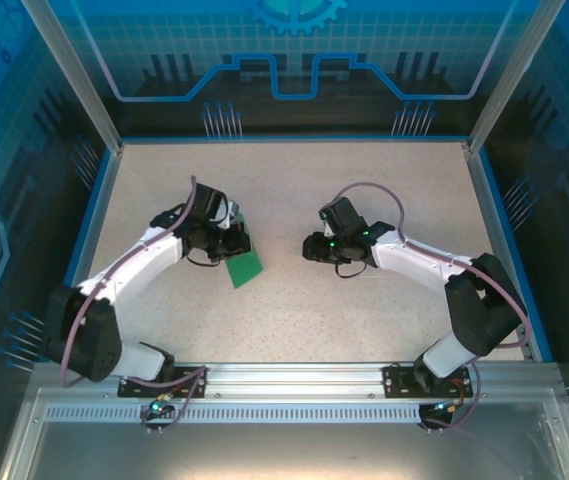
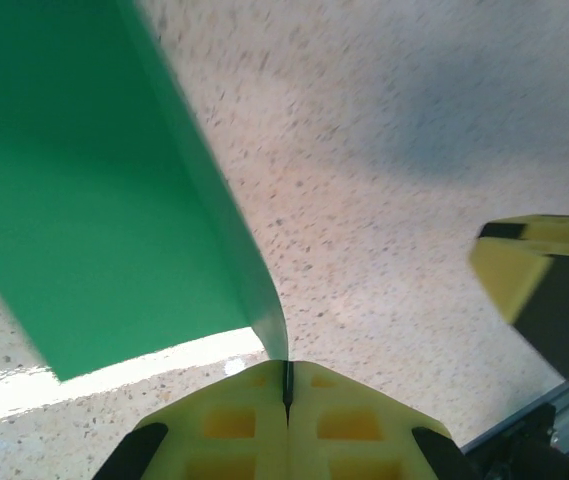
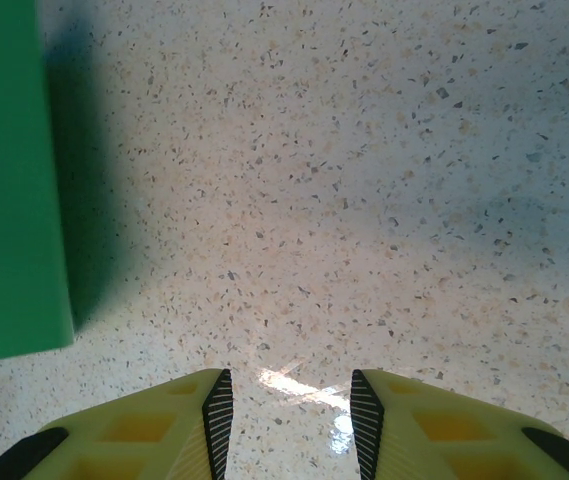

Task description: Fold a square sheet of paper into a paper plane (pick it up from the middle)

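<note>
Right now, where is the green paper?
In the top view the paper is left of the table's centre, pinched at one edge by the left gripper. The right gripper is apart from it, to its right.

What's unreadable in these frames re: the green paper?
Top view: green paper, upper part hidden by left claw; folds too small to read.
Left wrist: paper cut off by top and left edges.
Right wrist: same edges cut it off, beyond right claw.

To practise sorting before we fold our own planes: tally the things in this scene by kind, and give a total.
Green paper sheet: 1
Grippers: 2 (left gripper, right gripper)
Total: 3
</note>
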`<act>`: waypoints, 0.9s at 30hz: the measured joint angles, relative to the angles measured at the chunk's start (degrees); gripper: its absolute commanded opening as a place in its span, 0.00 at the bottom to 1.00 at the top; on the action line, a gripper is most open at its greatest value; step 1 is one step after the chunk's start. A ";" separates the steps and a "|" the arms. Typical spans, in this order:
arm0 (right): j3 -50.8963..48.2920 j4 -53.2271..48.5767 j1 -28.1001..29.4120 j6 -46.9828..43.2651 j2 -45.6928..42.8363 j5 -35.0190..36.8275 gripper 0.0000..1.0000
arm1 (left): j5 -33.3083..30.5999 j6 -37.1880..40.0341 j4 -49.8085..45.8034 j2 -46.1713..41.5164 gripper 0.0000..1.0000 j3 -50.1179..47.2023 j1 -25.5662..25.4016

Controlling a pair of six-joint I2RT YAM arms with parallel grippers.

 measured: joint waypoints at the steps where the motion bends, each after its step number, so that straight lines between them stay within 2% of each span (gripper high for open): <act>1: 0.00 0.00 0.00 0.02 0.04 0.00 0.40 | 0.50 -0.02 0.50 1.29 0.05 -0.33 -0.37; 10: -0.04 0.61 -0.44 0.42 0.68 -0.33 0.39 | 5.07 0.28 5.81 7.17 0.06 -0.50 -5.46; 18: -1.31 2.34 -1.64 1.11 1.07 -1.79 0.39 | 8.11 2.56 8.31 7.78 0.06 -2.29 -10.67; 27: -1.64 3.72 -1.84 1.33 2.08 -3.32 0.39 | 8.39 4.76 8.79 5.40 0.06 -5.16 -11.56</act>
